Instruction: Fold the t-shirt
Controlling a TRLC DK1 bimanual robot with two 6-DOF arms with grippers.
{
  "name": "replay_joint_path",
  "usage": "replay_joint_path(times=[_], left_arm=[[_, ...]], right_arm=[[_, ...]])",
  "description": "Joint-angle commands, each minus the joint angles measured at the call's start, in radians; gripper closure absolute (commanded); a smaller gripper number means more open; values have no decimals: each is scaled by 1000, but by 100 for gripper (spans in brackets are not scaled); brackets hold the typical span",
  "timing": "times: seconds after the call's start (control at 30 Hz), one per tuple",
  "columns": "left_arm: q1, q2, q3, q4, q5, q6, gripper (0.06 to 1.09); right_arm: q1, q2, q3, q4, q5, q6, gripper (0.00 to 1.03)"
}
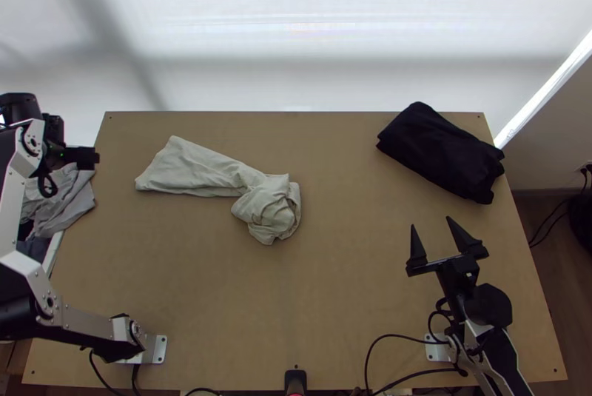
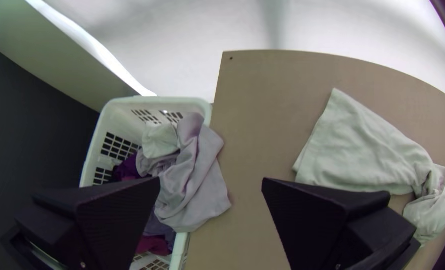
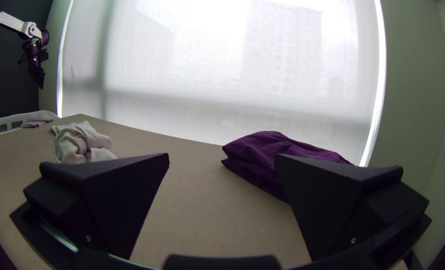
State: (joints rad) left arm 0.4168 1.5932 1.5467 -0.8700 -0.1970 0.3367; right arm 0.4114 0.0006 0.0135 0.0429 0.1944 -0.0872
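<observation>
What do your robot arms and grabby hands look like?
My left arm and right arm have silvery-white metal parts with black joints, and black cables loop near the right one's base. My left gripper and right gripper are black, each with two wide, flat fingers that narrow toward the tips.

The pale t-shirt (image 1: 200, 170) lies crumpled in the tabletop's (image 1: 348, 277) far left part. It spreads flatter toward the left edge, its other end bunched.
</observation>
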Motion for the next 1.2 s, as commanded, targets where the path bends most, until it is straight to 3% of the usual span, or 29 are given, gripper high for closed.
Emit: replay_joint_path(times=[0.0,0.43,0.7,0.87,0.9,0.97,1.03,1.17], left_arm=[[86,82,1,-7,41,55,10],[215,300,47,23,45,76,10],[258,389,1,158,62,102,13],[267,444,-2,200,74,117,66],[269,452,-4,200,96,120,73],[272,458,-19,204,110,139,76],[267,456,-23,233,116,157,105],[303,479,44,250,128,145,105]], right_arm=[[3,-2,-10,-11,2,-19,3],[3,-4,-10,-11,2,-19,3],[3,-4,-10,-11,2,-19,3],[3,-4,-10,-11,2,-19,3],[3,-4,-10,-11,2,-19,3],[3,-2,-10,-11,2,-19,3],[3,-2,-10,-11,2,-19,3],[3,-2,-10,-11,2,-19,3]])
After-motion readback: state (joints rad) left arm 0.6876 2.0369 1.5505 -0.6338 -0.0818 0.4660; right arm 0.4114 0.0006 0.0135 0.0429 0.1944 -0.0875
